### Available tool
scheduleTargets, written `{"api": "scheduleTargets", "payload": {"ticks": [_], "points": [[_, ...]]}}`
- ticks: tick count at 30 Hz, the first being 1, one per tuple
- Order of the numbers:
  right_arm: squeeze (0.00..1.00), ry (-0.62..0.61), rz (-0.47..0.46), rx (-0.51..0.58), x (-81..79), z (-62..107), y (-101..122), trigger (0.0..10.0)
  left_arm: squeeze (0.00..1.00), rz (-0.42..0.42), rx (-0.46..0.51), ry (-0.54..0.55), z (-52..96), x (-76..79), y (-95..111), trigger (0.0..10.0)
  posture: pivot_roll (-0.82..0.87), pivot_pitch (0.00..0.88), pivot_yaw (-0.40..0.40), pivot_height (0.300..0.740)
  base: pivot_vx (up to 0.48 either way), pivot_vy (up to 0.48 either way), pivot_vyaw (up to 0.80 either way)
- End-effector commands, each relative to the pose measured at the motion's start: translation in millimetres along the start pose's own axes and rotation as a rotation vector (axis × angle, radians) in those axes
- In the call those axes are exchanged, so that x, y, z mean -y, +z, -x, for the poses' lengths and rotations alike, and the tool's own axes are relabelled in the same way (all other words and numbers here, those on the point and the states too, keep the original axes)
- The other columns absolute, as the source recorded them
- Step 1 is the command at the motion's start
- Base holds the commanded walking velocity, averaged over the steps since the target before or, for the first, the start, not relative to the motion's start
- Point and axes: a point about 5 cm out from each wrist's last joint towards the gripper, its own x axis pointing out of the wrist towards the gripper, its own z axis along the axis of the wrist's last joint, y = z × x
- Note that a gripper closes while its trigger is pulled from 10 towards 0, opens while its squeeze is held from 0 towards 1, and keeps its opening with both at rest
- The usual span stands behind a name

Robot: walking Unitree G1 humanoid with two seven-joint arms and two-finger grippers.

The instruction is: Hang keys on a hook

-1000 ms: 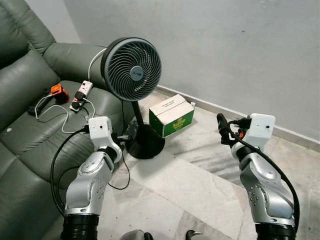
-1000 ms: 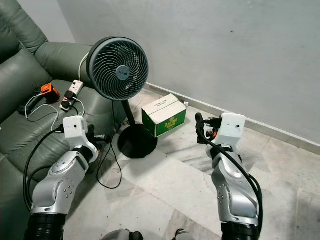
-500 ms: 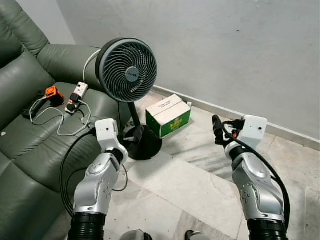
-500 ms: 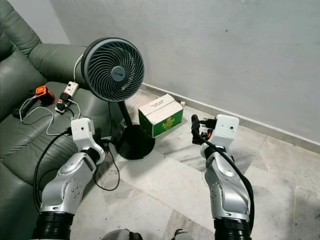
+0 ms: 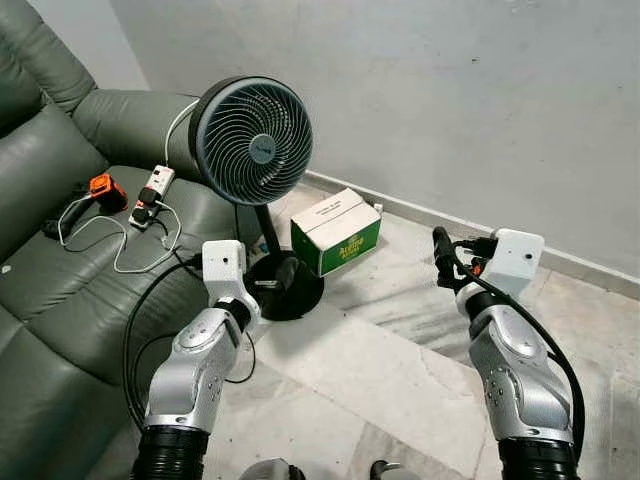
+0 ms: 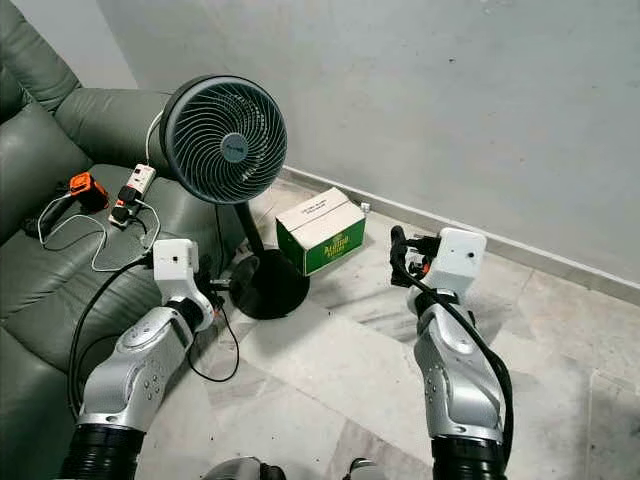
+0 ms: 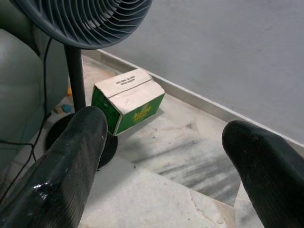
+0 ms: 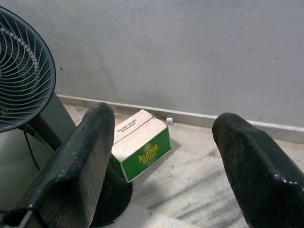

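A green sofa [image 5: 60, 300] lies far left, a fan [image 5: 250, 140] and green box [image 5: 335, 232] beyond. The left gripper [image 7: 166, 156] and right gripper [image 8: 164, 156] gape wide, empty. Neither keys nor hook can be made out; keys would likely be light, stiff, jangly, best pinched by the ring.

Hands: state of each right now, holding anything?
Left hand: open, holding nothing, raised near the fan base.
Right hand: open, holding nothing, raised over the floor, aimed toward the green box.

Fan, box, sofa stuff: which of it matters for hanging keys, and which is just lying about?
For the job:
left gripper, open
right gripper, open
Neither holds anything.

Lying about:
fan
green and white box
power strip
orange gadget
sofa
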Motion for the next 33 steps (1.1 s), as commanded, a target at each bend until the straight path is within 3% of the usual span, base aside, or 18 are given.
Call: {"api": "scheduleTargets", "payload": {"ticks": [1,14,33], "points": [[0.00,-0.002,0.008,-0.004,-0.9,-0.1,-2.2,10.0,0.00,-0.003,-0.001,0.007,1.8,-3.2,0.6,10.0,0.01,0.139,0.086,0.740,0.000,0.000,-0.78],[0.00,0.009,0.012,0.006,-1.6,-1.0,-1.9,10.0,0.00,0.007,-0.003,-0.010,1.6,-2.3,-0.5,10.0,0.01,0.126,0.085,0.740,0.117,0.000,-0.77],[0.00,0.009,0.013,0.012,-0.5,-1.6,-1.7,10.0,0.00,0.017,-0.012,-0.015,2.0,-2.2,-1.9,10.0,0.01,0.126,0.084,0.740,0.367,0.000,-0.05]]}}
